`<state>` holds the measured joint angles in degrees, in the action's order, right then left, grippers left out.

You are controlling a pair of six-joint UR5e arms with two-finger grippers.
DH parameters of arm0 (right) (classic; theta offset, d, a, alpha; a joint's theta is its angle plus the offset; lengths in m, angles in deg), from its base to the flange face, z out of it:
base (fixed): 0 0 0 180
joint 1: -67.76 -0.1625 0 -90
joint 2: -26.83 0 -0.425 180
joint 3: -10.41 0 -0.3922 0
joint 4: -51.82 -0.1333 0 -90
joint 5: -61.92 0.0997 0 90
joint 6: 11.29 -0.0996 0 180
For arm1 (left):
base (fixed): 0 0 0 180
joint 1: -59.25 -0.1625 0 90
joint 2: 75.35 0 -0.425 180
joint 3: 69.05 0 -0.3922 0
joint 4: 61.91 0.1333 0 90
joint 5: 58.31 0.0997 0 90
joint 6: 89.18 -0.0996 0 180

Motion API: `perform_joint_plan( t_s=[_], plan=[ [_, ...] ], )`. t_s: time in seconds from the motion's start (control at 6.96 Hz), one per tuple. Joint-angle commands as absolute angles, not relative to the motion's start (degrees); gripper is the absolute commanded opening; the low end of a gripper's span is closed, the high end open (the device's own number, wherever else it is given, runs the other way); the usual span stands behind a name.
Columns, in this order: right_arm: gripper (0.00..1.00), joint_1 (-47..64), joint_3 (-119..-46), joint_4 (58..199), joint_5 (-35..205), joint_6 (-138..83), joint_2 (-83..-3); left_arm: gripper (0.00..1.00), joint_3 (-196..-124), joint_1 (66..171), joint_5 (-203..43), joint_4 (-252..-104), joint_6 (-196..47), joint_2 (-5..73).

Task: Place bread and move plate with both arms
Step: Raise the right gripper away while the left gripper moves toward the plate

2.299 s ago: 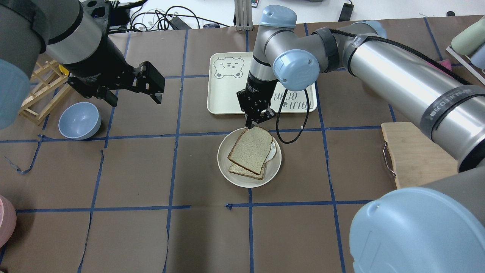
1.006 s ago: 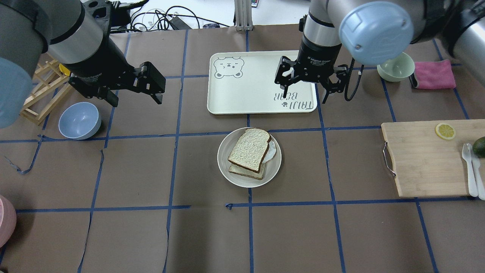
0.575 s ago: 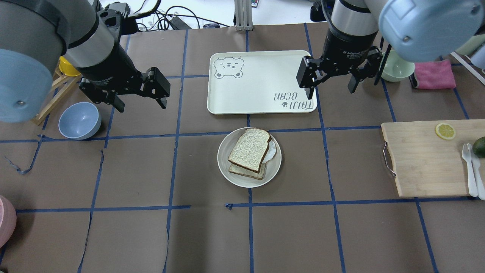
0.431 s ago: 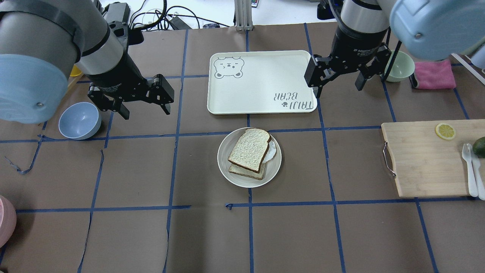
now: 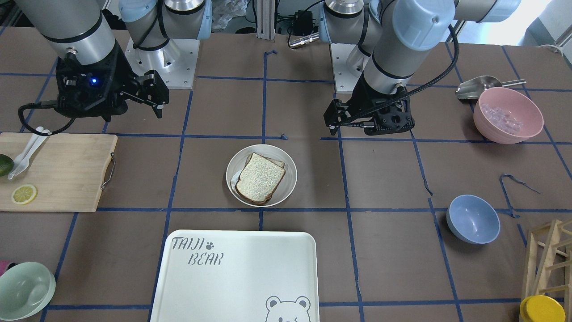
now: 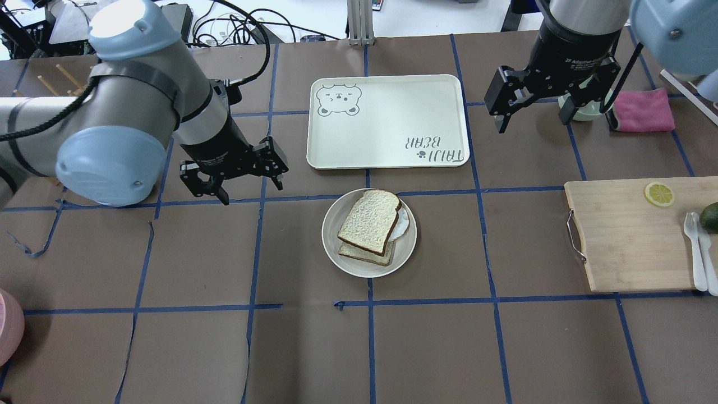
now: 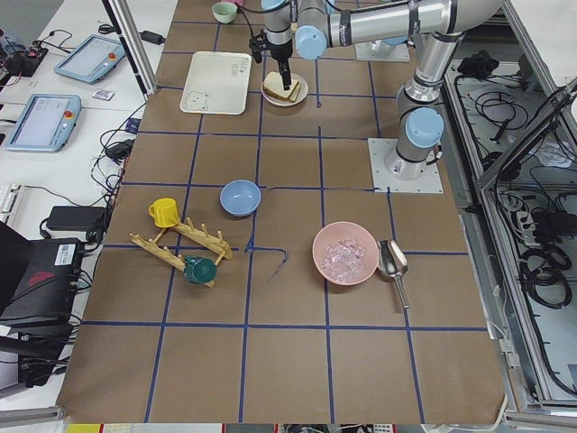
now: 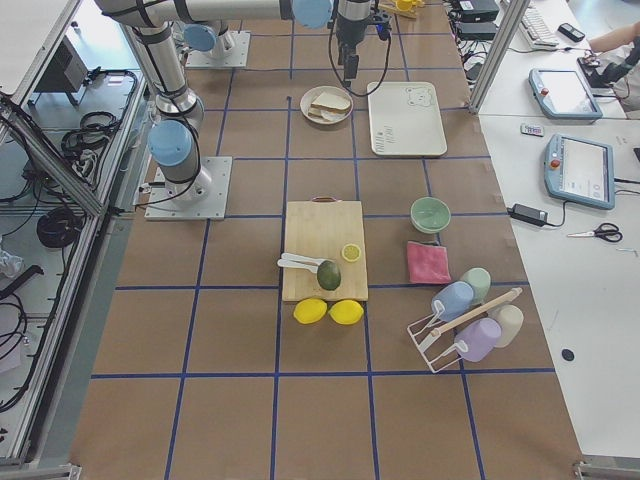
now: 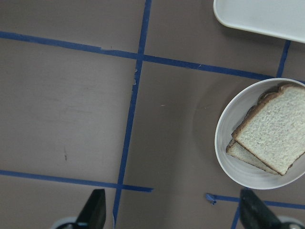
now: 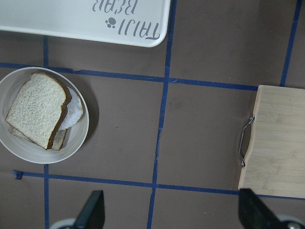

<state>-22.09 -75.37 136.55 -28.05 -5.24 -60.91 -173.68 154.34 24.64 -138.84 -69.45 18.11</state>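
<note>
The bread (image 6: pixel 370 220) lies on top of a beiger slice (image 6: pixel 364 255) on the round cream plate (image 6: pixel 328 224) at the table's middle. They also show in the front view, bread (image 5: pixel 260 177) on plate (image 5: pixel 290 172). My left gripper (image 6: pixel 251 191) is open and empty, hovering just left of and behind the plate. Its wrist view shows the bread (image 9: pixel 274 129) at the right edge. My right gripper (image 6: pixel 532 124) is open and empty, high at the back right, far from the plate. Its wrist view shows the bread (image 10: pixel 37 109) at the left edge.
The bear-printed tray (image 6: pixel 387 120) lies just behind the plate. A wooden cutting board (image 6: pixel 628 235) with a lemon slice, cutlery and an avocado is at the right. A green bowl (image 6: pixel 586 109) and pink cloth (image 6: pixel 642 109) lie under the right gripper. A blue bowl (image 5: pixel 473 219) sits at far left.
My right gripper let go of the bread on the plate, opened and moved up and away to the back right. My left gripper came down, still left of the plate.
</note>
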Motion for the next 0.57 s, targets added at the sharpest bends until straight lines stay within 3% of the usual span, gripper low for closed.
perform_joint_plan(
  t_s=[0.0, 0.43],
  plan=[
    [1.0, -21.97, -75.46, 136.46, -28.16, -5.31, -61.76, 1.0, -179.94, 158.98, 23.6, -126.39, -61.08, 23.59],
    [1.0, -21.97, -75.46, 136.46, -28.08, -5.31, -62.38, 1.0, -187.51, 162.51, 23.34, -115.18, -55.18, 28.17]
  ],
)
